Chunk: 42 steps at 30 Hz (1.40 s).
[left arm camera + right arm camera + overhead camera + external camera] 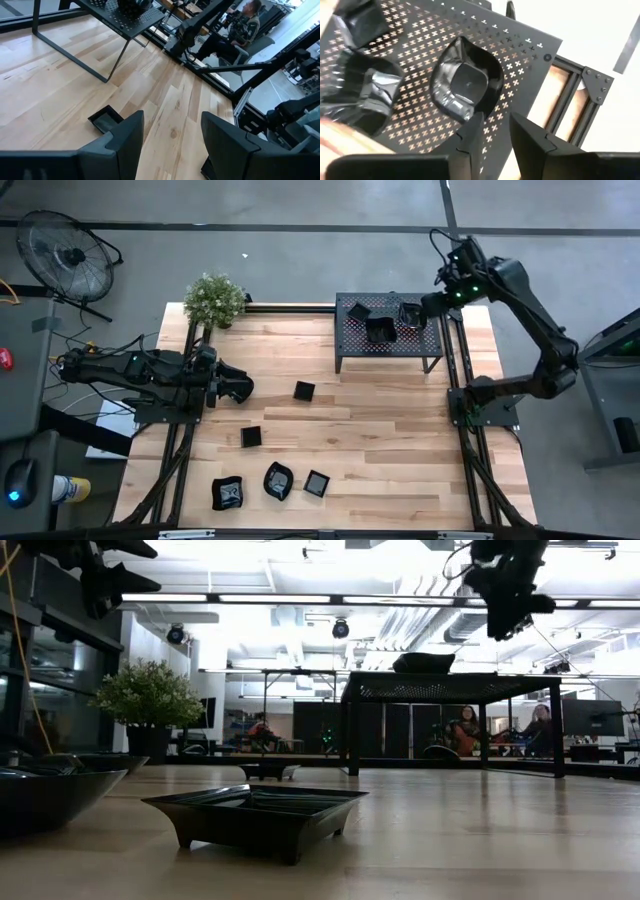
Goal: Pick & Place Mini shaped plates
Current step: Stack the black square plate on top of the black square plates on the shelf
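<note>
I'm looking down on a pale wooden table (pixel 380 420) in an open workshop, with a potted plant (pixel 214 298) at its far left corner and a fan (pixel 65 253) on the floor beyond. At the far edge stands the black perforated rack (pixel 350 340), and three mini shaped plates already sit on top of it; the nearest to my right gripper (pixel 492 131) is a wavy-rimmed plate (pixel 465 85), lying flat on the mesh just ahead of the fingertips. From the right wrist view the fingers stand a narrow gap apart with nothing between them, and they do not touch the plate, so I judge this to be the release step: a plate set down, the hand free above the rack's right end. My left gripper (pixel 172 137) waits over the table's left side, fingers wide and empty, with a square plate (pixel 105 119) on the wood just beyond them. Five plates are left on the table: a small square one (pixel 304 391) near the middle, another (pixel 251 436) nearer me, and three along the near edge (pixel 278 481). Next I'd lift the right arm straight up clear of the rack so the fingers don't drag the rim, then swing it toward the middle square plate, open wider, and come down across one of its walls; these glossy rims look slippery, so a square, centred pinch matters.
</note>
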Motion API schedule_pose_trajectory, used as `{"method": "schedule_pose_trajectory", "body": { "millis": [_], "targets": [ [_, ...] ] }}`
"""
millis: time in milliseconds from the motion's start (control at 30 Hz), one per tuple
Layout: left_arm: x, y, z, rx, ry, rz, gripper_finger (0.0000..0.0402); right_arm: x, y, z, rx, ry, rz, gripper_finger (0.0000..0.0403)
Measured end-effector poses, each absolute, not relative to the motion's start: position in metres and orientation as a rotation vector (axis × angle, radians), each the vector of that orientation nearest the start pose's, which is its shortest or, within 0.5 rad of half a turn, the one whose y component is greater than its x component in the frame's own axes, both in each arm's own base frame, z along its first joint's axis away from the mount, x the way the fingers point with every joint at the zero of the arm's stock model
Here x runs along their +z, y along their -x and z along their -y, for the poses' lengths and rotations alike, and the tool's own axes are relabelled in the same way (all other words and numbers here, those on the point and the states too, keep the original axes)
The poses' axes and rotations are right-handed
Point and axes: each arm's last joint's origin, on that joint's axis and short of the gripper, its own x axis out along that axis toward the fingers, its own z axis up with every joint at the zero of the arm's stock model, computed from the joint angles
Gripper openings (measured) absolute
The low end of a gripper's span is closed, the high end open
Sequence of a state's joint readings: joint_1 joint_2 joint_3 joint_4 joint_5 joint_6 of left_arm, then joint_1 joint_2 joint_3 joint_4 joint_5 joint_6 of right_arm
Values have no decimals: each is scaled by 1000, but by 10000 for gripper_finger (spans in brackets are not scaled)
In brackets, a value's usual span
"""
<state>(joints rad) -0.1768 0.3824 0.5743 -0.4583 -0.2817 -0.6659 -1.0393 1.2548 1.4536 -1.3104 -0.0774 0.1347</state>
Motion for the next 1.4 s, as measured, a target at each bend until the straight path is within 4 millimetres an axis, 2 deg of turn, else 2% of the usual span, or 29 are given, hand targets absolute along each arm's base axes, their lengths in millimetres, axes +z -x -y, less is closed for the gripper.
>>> {"method": "schedule_pose_trajectory", "body": {
  "millis": [200, 500, 633, 833, 1067, 1267, 1400],
  "targets": [
    [282, -96, 9, 175, 593, -219, 195, 390, -93, 153, -942, -724, -864, 74],
    [281, -97, 11, 128, 597, -256, 195, 409, -65, 98, -983, -762, -693, 45],
    [279, -100, 13, 89, 580, -293, 195, 405, -62, 78, -940, -827, -638, 31],
    [275, -109, 15, 102, 593, -342, 195, 385, -61, 57, -933, -903, -602, 23],
    [265, -127, 18, 142, 598, -434, 195, 361, -63, 46, -939, -948, -569, 22],
    [254, -143, 20, 191, 612, -516, 195, 358, -72, 48, -932, -871, -539, 21],
    [249, -153, 20, 278, 661, -503, 195, 358, -73, 48, -940, -772, -552, 15]
  ]
}}
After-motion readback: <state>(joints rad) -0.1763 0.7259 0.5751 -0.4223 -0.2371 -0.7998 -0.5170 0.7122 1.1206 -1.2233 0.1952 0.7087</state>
